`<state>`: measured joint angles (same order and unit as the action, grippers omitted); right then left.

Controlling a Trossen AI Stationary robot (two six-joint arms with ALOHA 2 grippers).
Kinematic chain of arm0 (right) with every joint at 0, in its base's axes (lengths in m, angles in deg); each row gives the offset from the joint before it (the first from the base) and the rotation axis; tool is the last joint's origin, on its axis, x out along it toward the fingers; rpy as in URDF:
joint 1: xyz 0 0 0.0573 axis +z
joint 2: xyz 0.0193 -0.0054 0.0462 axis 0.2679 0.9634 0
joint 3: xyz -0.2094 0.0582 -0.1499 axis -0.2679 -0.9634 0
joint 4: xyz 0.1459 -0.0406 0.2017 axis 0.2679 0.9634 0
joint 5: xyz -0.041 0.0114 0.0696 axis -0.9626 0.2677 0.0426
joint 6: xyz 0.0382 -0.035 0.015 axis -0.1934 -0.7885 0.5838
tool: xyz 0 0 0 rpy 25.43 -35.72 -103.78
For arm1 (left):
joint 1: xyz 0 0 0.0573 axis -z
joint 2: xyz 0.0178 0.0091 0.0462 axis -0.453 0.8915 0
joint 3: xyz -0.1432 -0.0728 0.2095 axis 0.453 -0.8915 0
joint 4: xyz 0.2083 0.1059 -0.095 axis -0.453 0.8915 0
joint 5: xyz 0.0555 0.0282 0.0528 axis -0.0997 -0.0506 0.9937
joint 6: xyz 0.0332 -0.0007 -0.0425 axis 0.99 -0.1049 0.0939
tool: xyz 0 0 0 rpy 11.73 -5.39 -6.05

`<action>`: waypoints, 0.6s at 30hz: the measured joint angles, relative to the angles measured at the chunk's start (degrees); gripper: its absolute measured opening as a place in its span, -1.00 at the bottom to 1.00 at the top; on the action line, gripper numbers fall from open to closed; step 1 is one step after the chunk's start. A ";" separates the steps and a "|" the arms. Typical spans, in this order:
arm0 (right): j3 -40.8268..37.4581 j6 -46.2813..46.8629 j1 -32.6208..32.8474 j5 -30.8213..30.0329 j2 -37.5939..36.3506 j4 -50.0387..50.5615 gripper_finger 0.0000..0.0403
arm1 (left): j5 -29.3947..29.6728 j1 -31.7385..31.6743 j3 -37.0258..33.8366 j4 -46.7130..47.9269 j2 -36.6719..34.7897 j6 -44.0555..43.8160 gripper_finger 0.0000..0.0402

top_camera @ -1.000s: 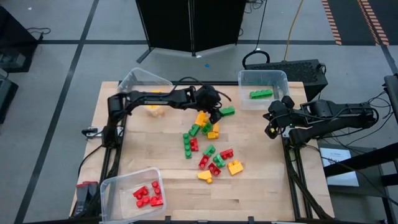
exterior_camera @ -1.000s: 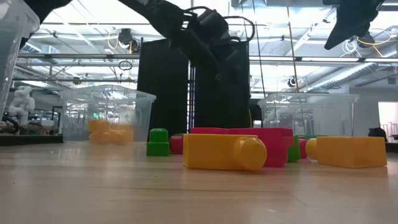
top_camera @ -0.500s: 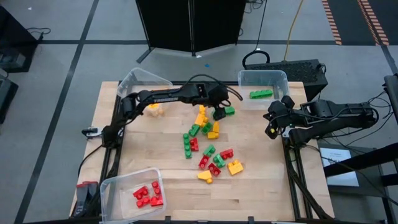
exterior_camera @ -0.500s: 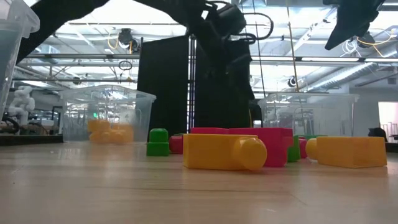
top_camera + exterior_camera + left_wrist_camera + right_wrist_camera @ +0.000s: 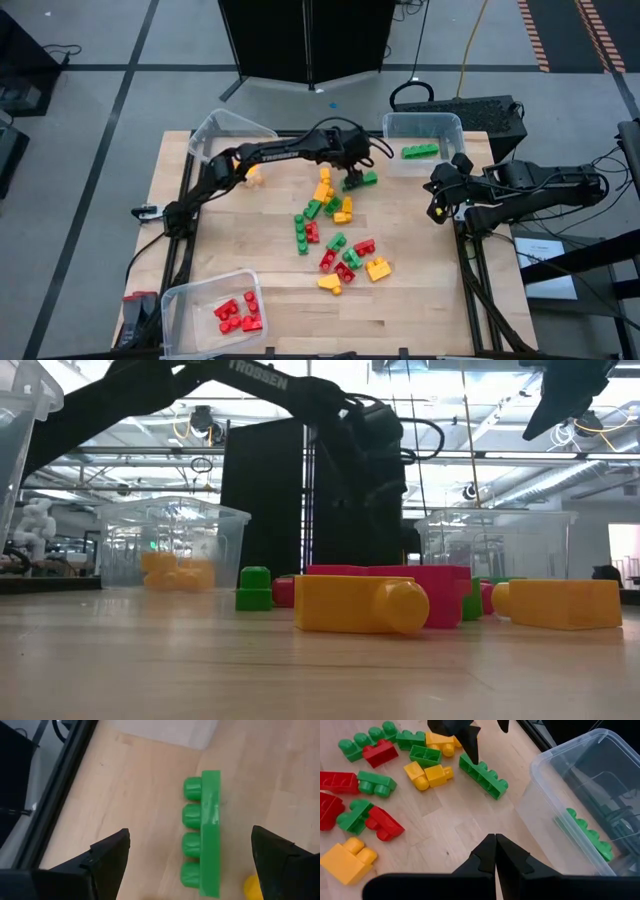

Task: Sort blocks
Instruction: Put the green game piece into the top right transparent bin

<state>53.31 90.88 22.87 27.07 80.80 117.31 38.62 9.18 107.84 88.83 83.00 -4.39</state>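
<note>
Left gripper (image 5: 357, 180) is over the long green four-stud brick (image 5: 366, 179), fingers (image 5: 107, 862) spread wide, one each side of it, not touching yet. The brick lies on its side on the worktop (image 5: 250, 240), just short of the clear bin (image 5: 424, 140) that already holds another green piece (image 5: 420, 151), and just beside a yellow brick (image 5: 252, 887) at one end. Rest of the blocks (image 5: 335, 240) sit in a loose red/yellow/green cluster mid-worktop; reds are in the near bin (image 5: 212, 312), yellows in the far-left bin (image 5: 229, 135). Right gripper (image 5: 438, 205) is parked at the right edge of the worktop, fingers (image 5: 495, 857) pressed together, holding nothing. Handling guess: hollow moulded plastic, so very light, rigid, not fragile, no crush concern. Smooth glossy faces look slippery, and at that weight it will skate or spin on the wood if one finger lands first. Best hold looks like across the short dimension at mid-length, pinching the flat base face against the stud side or the two long walls. That keeps it balanced and stops it pivoting. Avoid the ends: it would swing, and the yellow neighbour crowds one of them. Studs are rounded, so a pad landing on a stud crown could squirt the brick out; centre between studs or get square on the flat faces.
</note>
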 joint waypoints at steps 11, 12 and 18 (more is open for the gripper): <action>0.00 -0.02 -0.02 -0.11 -0.01 -0.06 -0.97 | -1.28 -0.02 -0.02 -1.42 3.57 -0.34 0.55; 0.00 -0.02 -0.02 -0.08 0.00 -0.07 -0.97 | -1.28 0.03 -0.02 -1.19 4.12 -0.40 0.55; 0.00 -0.02 -0.02 -0.09 0.00 -0.07 -0.97 | 0.03 0.78 0.04 -1.55 4.12 -0.38 0.55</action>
<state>53.31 90.86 22.85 26.98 80.80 117.25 38.65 9.96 107.88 87.28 87.12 -4.77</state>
